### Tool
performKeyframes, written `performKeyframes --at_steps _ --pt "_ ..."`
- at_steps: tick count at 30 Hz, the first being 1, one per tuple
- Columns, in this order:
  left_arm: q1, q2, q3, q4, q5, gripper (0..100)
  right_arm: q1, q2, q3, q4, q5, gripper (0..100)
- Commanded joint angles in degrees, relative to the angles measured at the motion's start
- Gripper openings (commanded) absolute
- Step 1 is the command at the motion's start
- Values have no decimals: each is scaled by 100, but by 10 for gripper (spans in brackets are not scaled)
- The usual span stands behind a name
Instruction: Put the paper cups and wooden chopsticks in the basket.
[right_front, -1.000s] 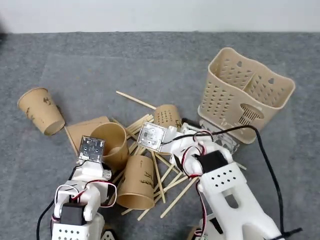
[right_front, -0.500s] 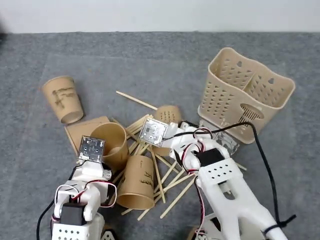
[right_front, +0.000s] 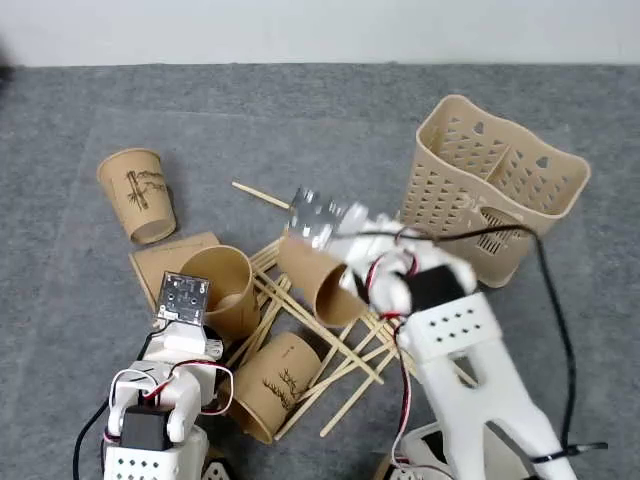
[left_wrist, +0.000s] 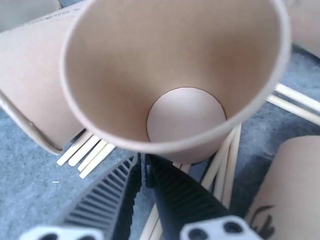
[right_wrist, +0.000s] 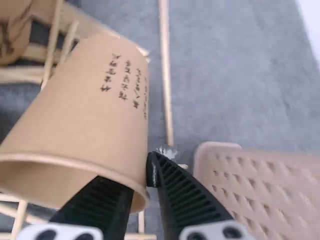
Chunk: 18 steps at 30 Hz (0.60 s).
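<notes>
High view: grey carpeted bench, pale wall behind. Basket upright on the carpet. Just beside the basket, right gripper clamped on the rim of a paper cup, held tilted over the scattered chopsticks. Left gripper, well apart from the basket, fingers together with nothing between, at the mouth of a second cup standing upright. Third cup farthest from the basket.

Grey table, w/ paper cups, wooden chopsticks, basket on it
</notes>
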<state>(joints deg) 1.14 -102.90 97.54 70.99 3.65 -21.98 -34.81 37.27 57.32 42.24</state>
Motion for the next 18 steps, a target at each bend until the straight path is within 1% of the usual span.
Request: performKeyframes --at_steps 1,4,8,13,16,18 --pt "-18 -97 -110 18 -62 15 189 13 -1547 1077 -220 9" --pt "-18 -97 -110 18 -62 15 418 22 -2505 1754 -220 9" --pt "-18 -97 -110 18 -62 15 971 31 -3692 2369 -220 9" --pt "-18 -97 -110 18 -62 15 1921 31 -4589 2695 -211 8" --pt "-18 -97 -110 18 -62 15 2554 31 -4721 2677 -176 8" --pt "-18 -97 -110 18 -62 15 2914 31 -4721 2668 26 8"
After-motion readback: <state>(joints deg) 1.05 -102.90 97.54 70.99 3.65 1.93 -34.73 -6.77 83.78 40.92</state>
